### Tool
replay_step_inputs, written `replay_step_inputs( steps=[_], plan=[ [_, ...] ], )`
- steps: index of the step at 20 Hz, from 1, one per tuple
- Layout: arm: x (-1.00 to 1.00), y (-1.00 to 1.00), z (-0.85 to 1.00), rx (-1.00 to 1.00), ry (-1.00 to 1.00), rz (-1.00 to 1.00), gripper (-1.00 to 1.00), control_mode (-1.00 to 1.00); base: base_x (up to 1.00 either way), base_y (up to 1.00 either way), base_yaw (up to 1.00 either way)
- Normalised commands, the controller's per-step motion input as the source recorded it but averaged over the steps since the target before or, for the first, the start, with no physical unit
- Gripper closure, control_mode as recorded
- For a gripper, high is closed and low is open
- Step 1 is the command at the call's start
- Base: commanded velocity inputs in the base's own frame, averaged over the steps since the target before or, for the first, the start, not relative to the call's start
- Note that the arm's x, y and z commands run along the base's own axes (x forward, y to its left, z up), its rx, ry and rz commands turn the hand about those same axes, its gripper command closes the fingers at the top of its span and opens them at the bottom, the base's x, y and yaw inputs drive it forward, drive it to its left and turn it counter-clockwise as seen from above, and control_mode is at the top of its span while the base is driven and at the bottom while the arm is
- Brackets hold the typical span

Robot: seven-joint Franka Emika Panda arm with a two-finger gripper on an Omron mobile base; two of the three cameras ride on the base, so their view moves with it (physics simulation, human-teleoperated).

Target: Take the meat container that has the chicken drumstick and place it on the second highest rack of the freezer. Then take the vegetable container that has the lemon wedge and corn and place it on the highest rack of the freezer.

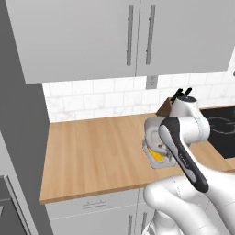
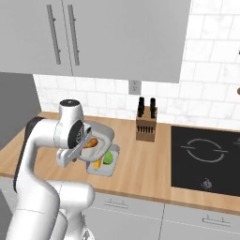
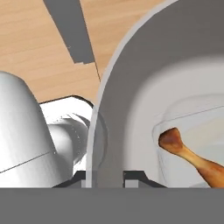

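Your gripper (image 3: 108, 177) pinches only the meat container (image 2: 99, 137) rim; tilt it and the chicken drumstick (image 3: 192, 157) may spill.

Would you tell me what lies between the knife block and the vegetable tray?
Bare wooden counter separates the knife block from the tray, seen in the right base view.

**Open counter to the left, clutter to the right**

The wooden counter (image 1: 92, 151) lies bare on the left side. A knife block (image 2: 146, 124) stands near the wall, just left of the black cooktop (image 2: 206, 157). Upper cabinets (image 2: 93, 33) hang overhead. A tall grey panel (image 1: 20, 137) walls off the counter's left end.
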Motion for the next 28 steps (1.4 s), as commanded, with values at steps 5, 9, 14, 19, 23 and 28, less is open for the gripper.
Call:
replay_step_inputs(
  steps=[5,9,14,19,23,28],
  plan=[
    [-0.05,-0.02,0.05,-0.35,-0.11,0.06,1.00,-1.00,0.00,0.00,0.00],
    [0.00,0.00,0.36,0.06,0.12,0.04,1.00,-1.00,0.00,0.00,0.00],
    [0.00,-0.01,0.03,0.04,0.01,0.01,1.00,-1.00,0.00,0.00,0.00],
    [-0.09,0.00,0.00,0.00,-0.02,0.00,1.00,-1.00,0.00,0.00,0.00],
    [-0.10,0.00,0.00,0.00,-0.03,0.00,1.00,1.00,-0.44,0.01,0.00],
    [0.00,0.00,0.00,0.00,0.00,0.00,1.00,1.00,-0.76,0.19,0.00]
  ],
)
